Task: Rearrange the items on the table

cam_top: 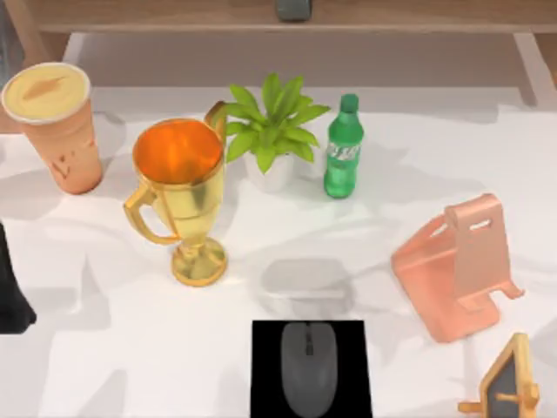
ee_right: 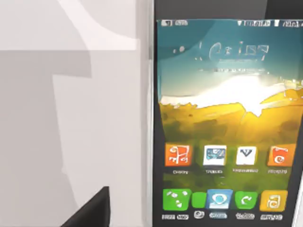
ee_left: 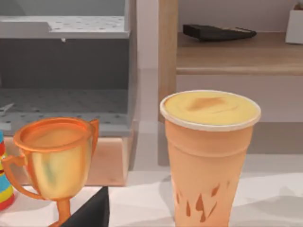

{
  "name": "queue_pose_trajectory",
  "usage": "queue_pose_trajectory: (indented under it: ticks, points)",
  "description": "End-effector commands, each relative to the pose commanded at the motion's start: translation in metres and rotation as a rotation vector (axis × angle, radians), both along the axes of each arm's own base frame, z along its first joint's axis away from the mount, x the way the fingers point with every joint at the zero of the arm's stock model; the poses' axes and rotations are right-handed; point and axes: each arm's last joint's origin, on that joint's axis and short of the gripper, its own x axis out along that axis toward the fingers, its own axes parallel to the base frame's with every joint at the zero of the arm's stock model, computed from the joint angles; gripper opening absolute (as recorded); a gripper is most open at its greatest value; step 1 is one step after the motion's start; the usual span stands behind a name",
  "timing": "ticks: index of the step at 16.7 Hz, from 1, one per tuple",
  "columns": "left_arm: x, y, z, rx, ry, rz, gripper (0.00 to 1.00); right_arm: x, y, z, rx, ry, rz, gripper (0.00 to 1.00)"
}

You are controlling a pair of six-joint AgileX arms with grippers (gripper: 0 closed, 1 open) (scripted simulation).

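Observation:
The tall orange cup (cam_top: 52, 126) with its cream lid stands upright at the table's (cam_top: 113, 357) far left corner. It rises close ahead in the left wrist view (ee_left: 208, 156). My left arm (cam_top: 12, 300) sits at the left edge, short of the cup, and a dark corner of the left gripper (ee_left: 90, 213) shows in its wrist view. The grey mouse (cam_top: 308, 366) lies on a black pad (cam_top: 270, 340) at the front middle. In the right wrist view, the smartphone (ee_right: 227, 123) with its icon screen lies on a white surface, close beside a dark corner of my right gripper (ee_right: 90, 210).
A gold trophy (cam_top: 178, 192) stands right of the cup, with a potted plant (cam_top: 274, 131) and a green bottle (cam_top: 344, 148) behind the middle. A pink phone stand (cam_top: 457, 266) sits at the right and a small wooden piece (cam_top: 509, 387) at the front right corner. A wooden shelf (ee_left: 236, 54) runs behind the table.

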Motion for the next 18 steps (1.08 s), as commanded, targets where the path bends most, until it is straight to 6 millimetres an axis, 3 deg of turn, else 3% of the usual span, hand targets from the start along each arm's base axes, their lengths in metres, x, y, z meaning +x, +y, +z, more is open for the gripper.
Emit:
queue_pose_trajectory:
  ticks: [6, 13, 18]
  points:
    - [0.0, 0.0, 0.0, 0.0, 0.0, 0.0, 1.0, 0.001, 0.0, -0.005, 0.001, 0.001, 0.002, 1.0]
    - [0.0, 0.0, 0.0, 0.0, 0.0, 0.0, 1.0, 0.002, -0.001, -0.064, -0.002, -0.002, 0.0, 1.0]
    - [0.0, 0.0, 0.0, 0.0, 0.0, 0.0, 1.0, 0.002, 0.0, -0.07, 0.0, 0.0, 0.0, 1.0]
